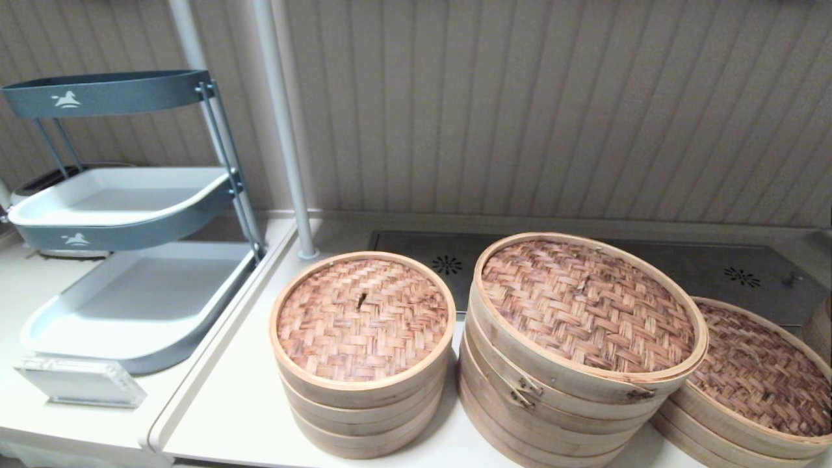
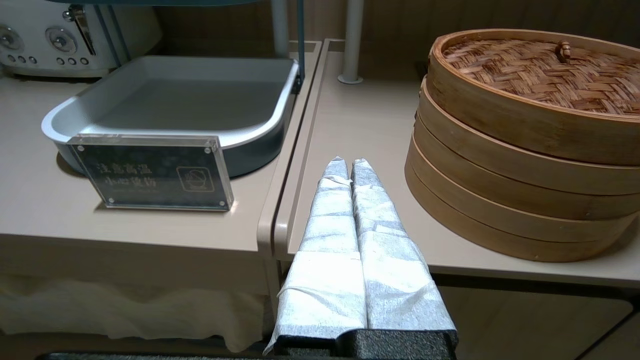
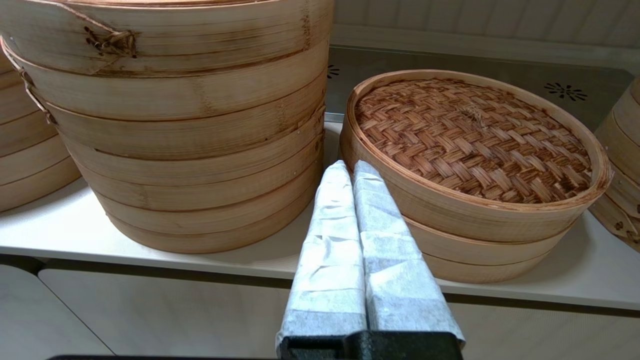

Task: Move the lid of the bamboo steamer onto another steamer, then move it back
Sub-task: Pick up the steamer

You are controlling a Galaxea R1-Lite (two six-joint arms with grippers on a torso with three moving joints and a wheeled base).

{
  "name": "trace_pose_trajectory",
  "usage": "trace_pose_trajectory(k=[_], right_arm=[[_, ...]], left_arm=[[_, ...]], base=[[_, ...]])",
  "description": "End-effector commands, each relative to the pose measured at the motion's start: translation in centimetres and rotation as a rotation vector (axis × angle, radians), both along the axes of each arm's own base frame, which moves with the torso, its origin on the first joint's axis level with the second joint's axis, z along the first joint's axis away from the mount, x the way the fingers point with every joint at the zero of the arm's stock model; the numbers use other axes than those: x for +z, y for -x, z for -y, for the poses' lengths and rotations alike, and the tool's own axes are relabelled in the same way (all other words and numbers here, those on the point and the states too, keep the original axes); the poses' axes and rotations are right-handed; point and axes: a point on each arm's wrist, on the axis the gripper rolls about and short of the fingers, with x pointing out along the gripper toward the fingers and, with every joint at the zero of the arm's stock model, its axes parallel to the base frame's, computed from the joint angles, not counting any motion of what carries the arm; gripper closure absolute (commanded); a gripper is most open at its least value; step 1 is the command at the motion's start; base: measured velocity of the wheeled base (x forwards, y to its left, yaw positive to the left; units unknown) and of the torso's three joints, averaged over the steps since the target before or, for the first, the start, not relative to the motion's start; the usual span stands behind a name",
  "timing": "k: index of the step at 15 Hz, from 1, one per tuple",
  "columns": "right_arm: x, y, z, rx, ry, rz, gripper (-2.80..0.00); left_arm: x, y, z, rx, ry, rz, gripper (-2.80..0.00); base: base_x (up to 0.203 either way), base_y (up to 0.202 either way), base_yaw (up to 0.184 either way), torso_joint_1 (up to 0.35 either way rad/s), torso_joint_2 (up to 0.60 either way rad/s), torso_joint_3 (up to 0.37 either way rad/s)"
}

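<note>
The bamboo steamer lid (image 1: 588, 305), reddish-tan weave in a deep pale rim, tops the tall wide stack with knotted cane ties (image 1: 528, 389) in the middle of the counter. Its rim (image 3: 200, 40) shows in the right wrist view. The other steamer (image 1: 754, 390), low with a dark brown woven lid (image 3: 475, 135), stands just right of it. My right gripper (image 3: 347, 165) is shut and empty at the counter's front edge, pointing at the gap between these two stacks. At the counter's left front, my left gripper (image 2: 348, 162) is shut and empty. Neither gripper shows in the head view.
A smaller steamer stack (image 1: 363, 354) stands left of the tall one. Further left are a tiered rack with grey trays (image 1: 130, 305), an acrylic sign (image 2: 152, 170) and a toaster (image 2: 65, 37). A white pole (image 1: 286, 143) and a metal drain plate (image 1: 747, 276) lie behind.
</note>
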Motion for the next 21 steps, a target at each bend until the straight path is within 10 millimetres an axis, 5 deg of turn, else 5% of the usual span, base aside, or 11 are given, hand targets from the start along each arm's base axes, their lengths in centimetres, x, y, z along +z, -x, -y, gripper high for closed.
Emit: trace_pose_trajectory(k=[1, 4, 8, 12, 16, 21], right_arm=[[-0.6, -0.2, 0.0, -0.001, 0.003, -0.020, 0.00], [-0.1, 0.0, 0.0, 0.001, 0.006, -0.009, 0.00], [3.1, 1.6, -0.1, 0.013, 0.007, -0.005, 0.00], [9.5, 2.0, -0.1, 0.031, 0.007, -0.001, 0.00], [16.7, -1.0, -0.1, 0.044, -0.001, -0.050, 0.00], [25.7, -8.6, -0.5, 0.116, -0.061, -0.218, 0.00]], left_arm=[[-0.7, -0.2, 0.0, 0.000, 0.000, -0.022, 0.00], [-0.7, -0.2, 0.0, 0.001, 0.000, -0.022, 0.00], [-0.7, -0.2, 0.0, 0.000, 0.000, -0.022, 0.00], [-0.7, -0.2, 0.0, 0.001, 0.000, -0.022, 0.00], [-0.7, -0.2, 0.0, 0.000, 0.000, -0.022, 0.00], [-0.7, -0.2, 0.0, 0.001, 0.000, -0.022, 0.00]], base=[[0.000, 0.000, 0.000, 0.000, 0.00, 0.000], [0.000, 0.000, 0.000, 0.000, 0.00, 0.000], [0.000, 0.000, 0.000, 0.000, 0.00, 0.000], [0.000, 0.000, 0.000, 0.000, 0.00, 0.000], [0.000, 0.000, 0.000, 0.000, 0.00, 0.000], [0.000, 0.000, 0.000, 0.000, 0.00, 0.000]])
